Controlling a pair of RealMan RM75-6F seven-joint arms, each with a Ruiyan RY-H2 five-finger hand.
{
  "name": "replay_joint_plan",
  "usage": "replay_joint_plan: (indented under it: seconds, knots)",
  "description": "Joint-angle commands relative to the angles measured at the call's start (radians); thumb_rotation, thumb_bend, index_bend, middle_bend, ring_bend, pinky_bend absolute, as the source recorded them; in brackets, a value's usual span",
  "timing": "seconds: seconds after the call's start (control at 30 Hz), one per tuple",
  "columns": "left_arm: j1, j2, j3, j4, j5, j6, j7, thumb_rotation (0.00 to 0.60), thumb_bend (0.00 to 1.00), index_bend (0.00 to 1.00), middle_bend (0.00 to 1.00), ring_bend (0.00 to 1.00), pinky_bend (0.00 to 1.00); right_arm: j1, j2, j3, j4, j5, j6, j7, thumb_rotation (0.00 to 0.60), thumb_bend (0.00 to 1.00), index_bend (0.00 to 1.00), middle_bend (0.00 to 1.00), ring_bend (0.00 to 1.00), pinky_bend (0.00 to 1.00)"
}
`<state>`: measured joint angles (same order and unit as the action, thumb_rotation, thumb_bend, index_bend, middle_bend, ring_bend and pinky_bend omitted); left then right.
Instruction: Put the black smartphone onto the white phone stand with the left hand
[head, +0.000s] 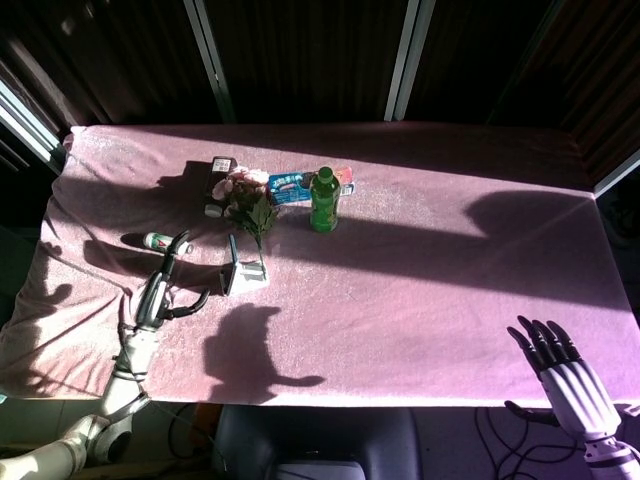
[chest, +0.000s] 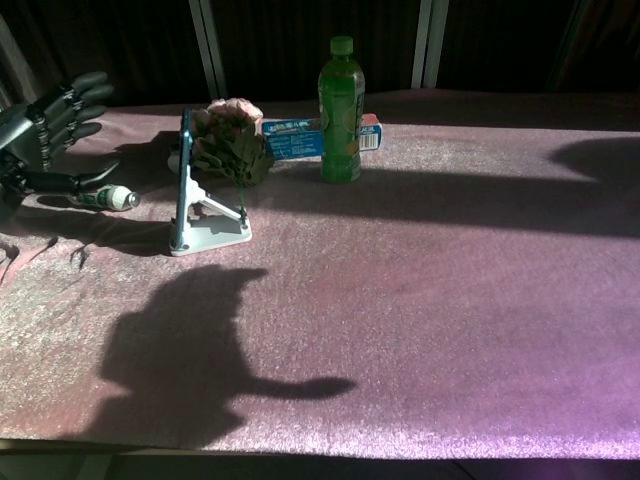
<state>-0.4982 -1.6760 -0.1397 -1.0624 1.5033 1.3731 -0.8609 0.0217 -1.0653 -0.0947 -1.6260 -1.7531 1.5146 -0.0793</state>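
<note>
The head view looks steeply down from high above the near edge, taking in the whole pink-clothed counter (head: 420, 290) out to the dark curtains at 12 o'clock. The chest view sits low and closer, facing across the counter (chest: 430, 300) toward 12 o'clock. Both share the green bottle (head: 323, 200) (chest: 340, 110) and white phone stand (head: 250, 275) (chest: 208, 232).

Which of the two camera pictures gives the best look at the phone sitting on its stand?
The chest view: the black smartphone stands edge-on, upright on the white phone stand, nothing touching it. The head view shows it only as a small dark sliver from above.
</note>
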Motion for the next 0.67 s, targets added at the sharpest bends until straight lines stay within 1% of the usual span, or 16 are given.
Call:
replay_joint_plan:
  seconds: [0.03,0.1,0.13,0.17,0.2,0.27,0.33,0.4,0.53,0.67]
  knots:
    - [0.100,0.341,0.160,-0.301,0.090,-0.012,0.320,0.600,0.33,0.00,0.00,0.00,0.00,0.002,-0.007,0.006,-0.001,0.010,-0.008,-0.017,0.600,0.13,0.00,0.00,0.00,0.00]
    - [0.109,0.451,0.224,-0.407,0.102,-0.075,0.439,0.600,0.34,0.00,0.00,0.00,0.00,0.005,-0.014,0.012,-0.005,0.023,-0.018,-0.032,0.600,0.13,0.00,0.00,0.00,0.00]
    - [0.118,0.494,0.243,-0.467,0.091,-0.096,0.518,0.600,0.34,0.00,0.00,0.00,0.00,0.007,-0.017,0.014,-0.011,0.029,-0.025,-0.041,0.600,0.13,0.00,0.00,0.00,0.00]
    - [0.132,0.505,0.250,-0.487,0.078,-0.096,0.598,0.600,0.34,0.00,0.00,0.00,0.00,0.007,-0.019,0.015,-0.014,0.031,-0.027,-0.047,0.600,0.13,0.00,0.00,0.00,0.00]
    - [0.151,0.499,0.248,-0.497,0.058,-0.083,0.678,0.600,0.34,0.00,0.00,0.00,0.00,0.007,-0.021,0.017,-0.016,0.032,-0.026,-0.053,0.600,0.13,0.00,0.00,0.00,0.00]
    - [0.202,0.454,0.225,-0.496,-0.014,-0.035,0.860,0.600,0.34,0.00,0.00,0.00,0.00,0.008,-0.027,0.023,-0.019,0.041,-0.027,-0.064,0.600,0.13,0.00,0.00,0.00,0.00]
    - [0.229,0.429,0.209,-0.500,-0.047,0.005,1.012,0.600,0.34,0.00,0.00,0.00,0.00,0.009,-0.032,0.030,-0.020,0.054,-0.031,-0.075,0.600,0.13,0.00,0.00,0.00,0.00]
    - [0.251,0.408,0.196,-0.508,-0.045,0.053,1.045,0.600,0.34,0.00,0.00,0.00,0.00,0.010,-0.035,0.035,-0.022,0.061,-0.032,-0.084,0.600,0.13,0.00,0.00,0.00,0.00]
    - [0.280,0.378,0.186,-0.495,-0.010,0.120,1.089,0.600,0.34,0.00,0.00,0.00,0.00,0.009,-0.038,0.033,-0.024,0.062,-0.034,-0.093,0.600,0.13,0.00,0.00,0.00,0.00]
    - [0.293,0.359,0.171,-0.486,-0.014,0.133,1.117,0.600,0.34,0.00,0.00,0.00,0.00,0.011,-0.036,0.033,-0.024,0.062,-0.037,-0.090,0.600,0.13,0.00,0.00,0.00,0.00]
